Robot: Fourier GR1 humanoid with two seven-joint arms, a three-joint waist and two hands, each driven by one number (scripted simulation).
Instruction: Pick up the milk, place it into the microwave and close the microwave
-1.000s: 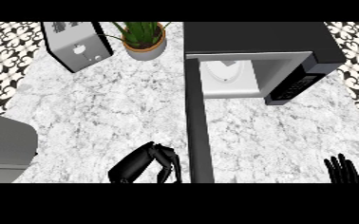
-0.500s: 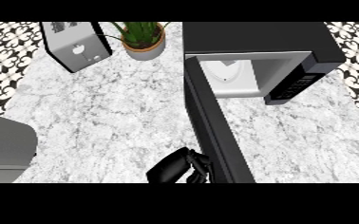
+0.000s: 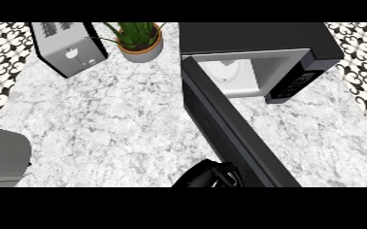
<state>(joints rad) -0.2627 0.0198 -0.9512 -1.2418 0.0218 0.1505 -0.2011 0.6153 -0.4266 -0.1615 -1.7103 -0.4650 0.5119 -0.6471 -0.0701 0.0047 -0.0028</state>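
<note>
The milk [image 3: 228, 71] stands inside the microwave [image 3: 258, 36] at the far right of the counter [image 3: 108, 121]. The door [image 3: 231, 132] is swung partway, angling toward the near edge. The left hand [image 3: 206, 175] sits at the near edge against the door's outer face (whether spread or curled cannot be told). A toaster [image 3: 68, 48] and a potted plant [image 3: 140, 41] stand far left.

The bench [image 3: 108, 121] is white marble veined with grey. At eleven o'clock, the toaster [image 3: 68, 48] is silver with a black side. At twelve, the plant [image 3: 136, 33] is green in a grey pot [image 3: 143, 54] rimmed tan. At one o'clock, the microwave [image 3: 258, 36] and its door [image 3: 229, 126] are black, and its cavity is pale grey round the white milk [image 3: 228, 72]. At six, the left hand [image 3: 204, 174] is black. Black-and-white patterned tiles [image 3: 14, 53] fill the upper corners.
</note>
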